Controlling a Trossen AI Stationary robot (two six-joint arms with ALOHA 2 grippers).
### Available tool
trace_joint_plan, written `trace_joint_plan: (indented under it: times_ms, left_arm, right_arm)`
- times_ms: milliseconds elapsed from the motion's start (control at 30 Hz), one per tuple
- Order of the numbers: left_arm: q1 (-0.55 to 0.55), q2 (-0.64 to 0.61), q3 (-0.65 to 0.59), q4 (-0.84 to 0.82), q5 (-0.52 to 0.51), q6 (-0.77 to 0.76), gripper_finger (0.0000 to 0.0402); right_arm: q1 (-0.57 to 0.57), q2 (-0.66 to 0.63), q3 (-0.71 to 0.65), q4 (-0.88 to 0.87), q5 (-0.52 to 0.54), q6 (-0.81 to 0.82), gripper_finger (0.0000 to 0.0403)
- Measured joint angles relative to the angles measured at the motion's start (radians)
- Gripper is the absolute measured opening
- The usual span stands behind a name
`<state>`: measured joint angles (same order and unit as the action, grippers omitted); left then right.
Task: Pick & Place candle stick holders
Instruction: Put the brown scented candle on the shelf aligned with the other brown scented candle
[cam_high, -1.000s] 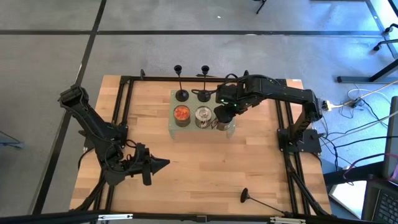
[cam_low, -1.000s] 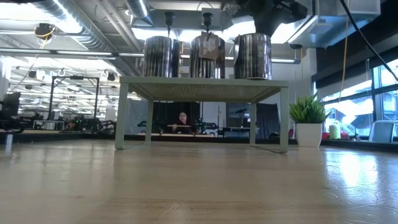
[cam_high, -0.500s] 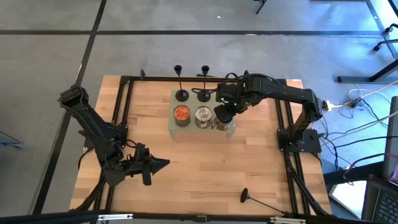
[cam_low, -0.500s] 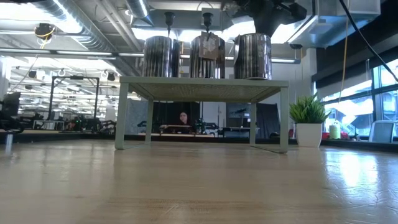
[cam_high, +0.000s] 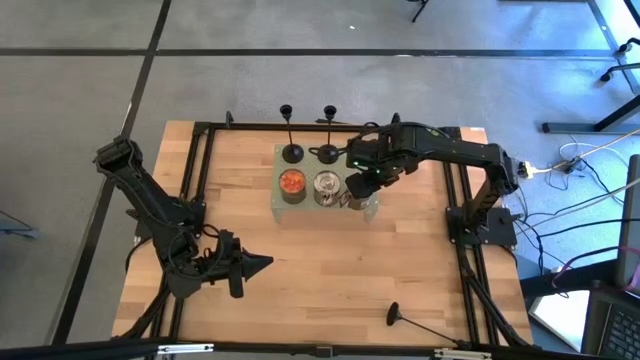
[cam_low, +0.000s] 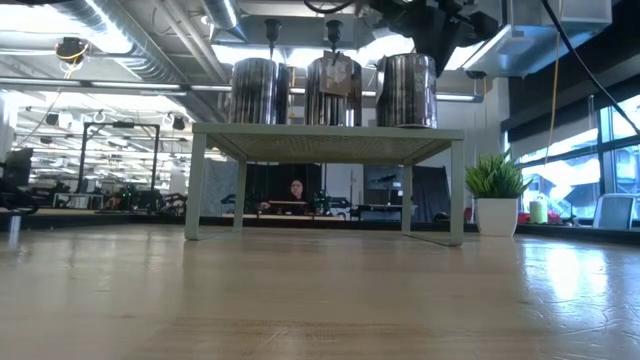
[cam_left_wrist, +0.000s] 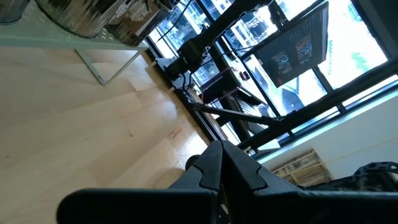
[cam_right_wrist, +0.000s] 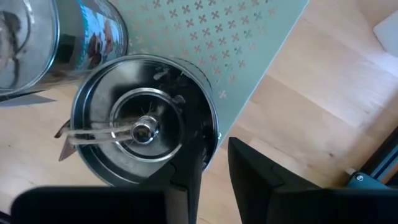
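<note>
1. The right hand (cam_high: 361, 182) hangs over the right-hand end of the pale green perforated shelf (cam_high: 372, 207), directly above a silver tin can (cam_right_wrist: 143, 130) with a round metal knob and twine at its middle. Its fingers (cam_right_wrist: 186, 180) are narrowly parted, with nothing seen between them. The can is not a task item, so this position looks like a transit point rather than a grip.
2. Two candle stick holders (cam_high: 291, 152) (cam_high: 328, 153) stand upright along the shelf's back edge. They sit behind an orange-topped can (cam_high: 291, 182) and a second silver can (cam_high: 326, 185). The back-row spot behind the right-hand can appears vacant, and I judge it the intended place for the last holder.
3. The third candle stick holder (cam_high: 394, 316) lies on its side on the wooden counter (cam_high: 300, 270). It is near the front edge and well apart from the shelf. It will need gripping at the stem and standing upright.
4. The left hand (cam_high: 255, 265) is held well above the counter's left front area with its fingers pressed together, waiting.
</note>
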<state>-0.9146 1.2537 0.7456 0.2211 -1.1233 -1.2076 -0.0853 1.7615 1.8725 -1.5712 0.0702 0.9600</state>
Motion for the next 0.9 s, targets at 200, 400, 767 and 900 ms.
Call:
trace_joint_plan:
  times_ms: [200, 400, 767, 900]
  left_arm:
    - [0.0, 0.0, 0.0, 0.0, 0.0, 0.0, 0.0002]
    - [0.0, 0.0, 0.0, 0.0, 0.002, -0.001, 0.0002]
    - [0.0, 0.0, 0.0, 0.001, 0.009, -0.002, 0.0002]
    - [0.0, 0.0, 0.0, 0.001, 0.009, -0.002, 0.0002]
  right_arm:
    - [0.0, 0.0, 0.0, 0.0, 0.004, 0.0, 0.0081]
    - [0.0, 0.0, 0.0, 0.0, 0.034, 0.0, 0.0081]
    - [0.0, 0.0, 0.0, 0.0, 0.06, -0.003, 0.0081]
    - [0.0, 0.0, 0.0, 0.0, 0.06, -0.004, 0.0081]
